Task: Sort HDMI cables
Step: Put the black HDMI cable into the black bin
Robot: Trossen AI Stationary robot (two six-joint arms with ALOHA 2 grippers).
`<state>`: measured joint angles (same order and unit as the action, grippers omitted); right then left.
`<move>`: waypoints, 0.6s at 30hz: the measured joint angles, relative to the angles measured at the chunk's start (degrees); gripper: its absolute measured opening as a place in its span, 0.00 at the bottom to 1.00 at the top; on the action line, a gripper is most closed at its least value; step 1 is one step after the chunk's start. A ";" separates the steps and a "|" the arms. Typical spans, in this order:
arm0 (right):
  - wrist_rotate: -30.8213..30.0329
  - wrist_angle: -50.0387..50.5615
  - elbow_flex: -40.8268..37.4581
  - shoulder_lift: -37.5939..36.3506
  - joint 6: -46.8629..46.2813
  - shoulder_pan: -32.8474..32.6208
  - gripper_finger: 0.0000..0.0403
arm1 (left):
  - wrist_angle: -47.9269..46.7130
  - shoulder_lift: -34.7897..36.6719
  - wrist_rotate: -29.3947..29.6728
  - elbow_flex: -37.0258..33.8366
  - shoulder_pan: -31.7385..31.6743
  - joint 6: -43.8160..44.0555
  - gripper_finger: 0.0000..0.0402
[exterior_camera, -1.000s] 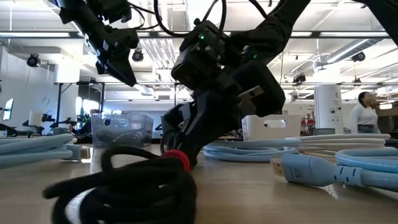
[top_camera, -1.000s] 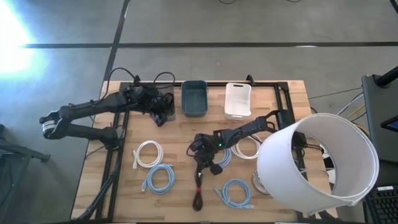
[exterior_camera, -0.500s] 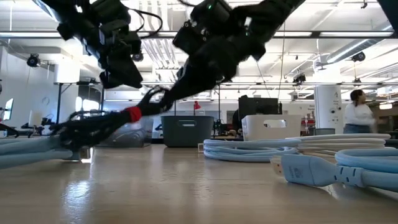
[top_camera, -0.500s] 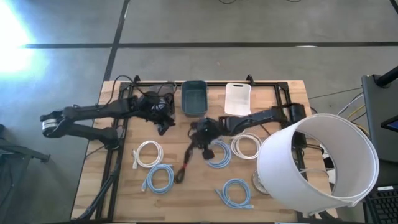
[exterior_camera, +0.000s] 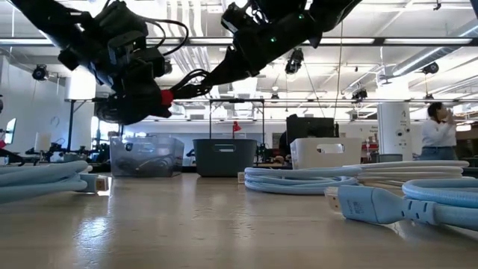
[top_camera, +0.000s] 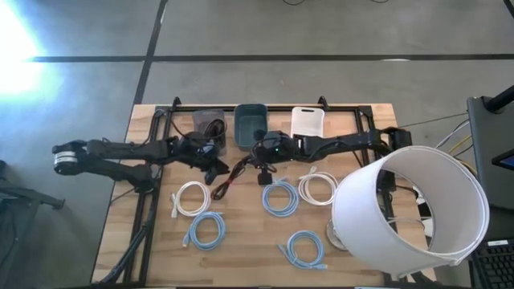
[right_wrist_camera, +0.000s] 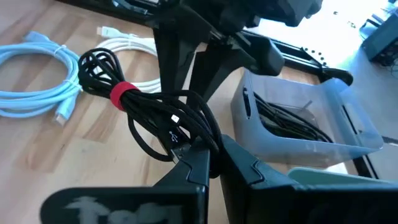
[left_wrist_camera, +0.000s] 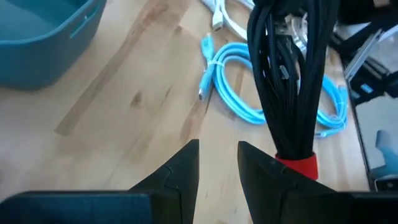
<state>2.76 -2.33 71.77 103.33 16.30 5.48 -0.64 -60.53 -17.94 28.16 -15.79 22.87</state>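
A black HDMI cable bundle (top_camera: 233,178) with a red tie (right_wrist_camera: 122,92) is lifted clear of the table, in my right gripper (right_wrist_camera: 211,158), which is shut on it near the table's middle. My left gripper (left_wrist_camera: 217,162) is open just left of it. The bundle's tied end (left_wrist_camera: 298,163) passes beside the outer side of one left finger, not between the two. On the table lie two white coils (top_camera: 190,197) (top_camera: 320,187) and three light blue coils (top_camera: 207,230) (top_camera: 279,197) (top_camera: 305,249). Another black cable lies in the clear bin (top_camera: 210,124). My right gripper pinches the black bundle between its two fingers at the end away from the red tie (right_wrist_camera: 186,144). The bundle is clear of the table and stretches out from the fingers toward my left gripper, its tied end lowest (exterior_camera: 166,96). My left gripper: I cannot tell whether one finger touches the tied end.
Three bins stand along the far edge: the clear one, a dark teal one (top_camera: 251,128) and a white one (top_camera: 307,124). A large white lamp shade (top_camera: 409,213) covers the table's right near corner. A person (exterior_camera: 435,134) stands in the room beyond.
My right gripper has carried the black bundle from the table's near middle up and toward the far edge. The bundle first dragged with its tied end on the wood and now hangs clear. My left gripper has moved a little away from the clear bin toward the bundle.
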 joint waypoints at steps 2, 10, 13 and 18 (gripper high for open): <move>0.00 -0.02 0.02 0.00 0.50 -0.02 0.03 | 1.40 0.00 -0.40 -0.42 0.00 0.56 0.28; -0.09 0.57 -0.55 0.15 0.83 -0.04 0.06 | 3.05 0.00 -2.27 0.04 0.02 0.99 0.28; -3.69 0.48 -0.64 0.24 0.87 -0.09 0.06 | 3.59 0.00 -4.35 0.03 0.09 1.03 0.28; -6.43 -0.08 -0.64 0.24 1.66 0.26 0.06 | 3.48 0.00 -5.05 -0.13 0.11 1.01 0.28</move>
<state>-3.67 -2.42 71.13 103.57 17.96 5.74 2.83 -60.53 -22.98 28.03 -15.68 23.87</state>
